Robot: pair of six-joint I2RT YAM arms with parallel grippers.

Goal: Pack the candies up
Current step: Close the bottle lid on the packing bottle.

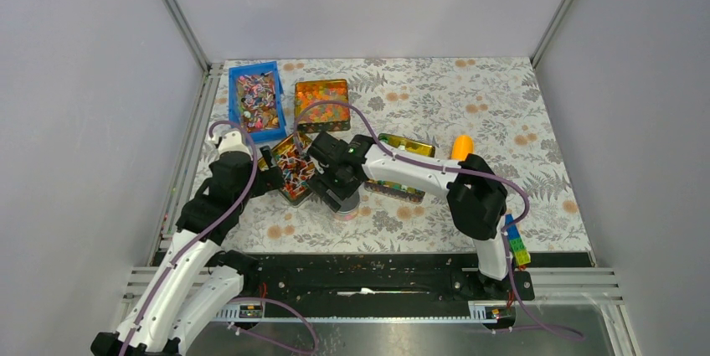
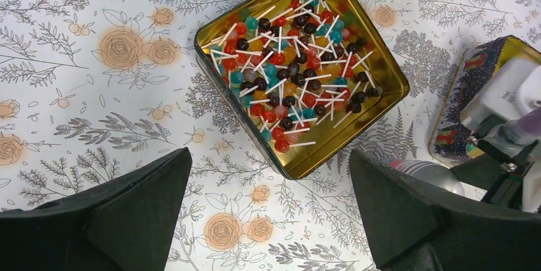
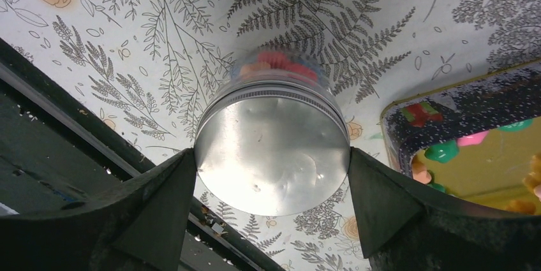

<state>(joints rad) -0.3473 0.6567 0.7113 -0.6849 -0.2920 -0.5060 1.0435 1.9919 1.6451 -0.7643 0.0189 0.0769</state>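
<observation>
Right gripper [image 3: 269, 157] clamps the round silver metal lid [image 3: 274, 146] of a small clear jar [image 3: 274, 67], probably to twist it. Pastel flower-shaped candies [image 3: 446, 151] lie in the gold-lined dark tin [image 3: 446, 102] just beside; blurred ones show inside the jar. Left gripper [image 2: 269, 162] is wide, holding nothing, above the square gold lollipop tin [image 2: 383, 60]; likely waiting.

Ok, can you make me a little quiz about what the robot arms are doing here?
1. True or false: the left gripper is open and holds nothing.
2. The gold tin of lollipops is: A) open B) shut with a lid C) upside down.
3. Fill in: the right gripper clasps a jar by its silver ____.
Key: 1 true; 2 A; 3 lid.
</observation>
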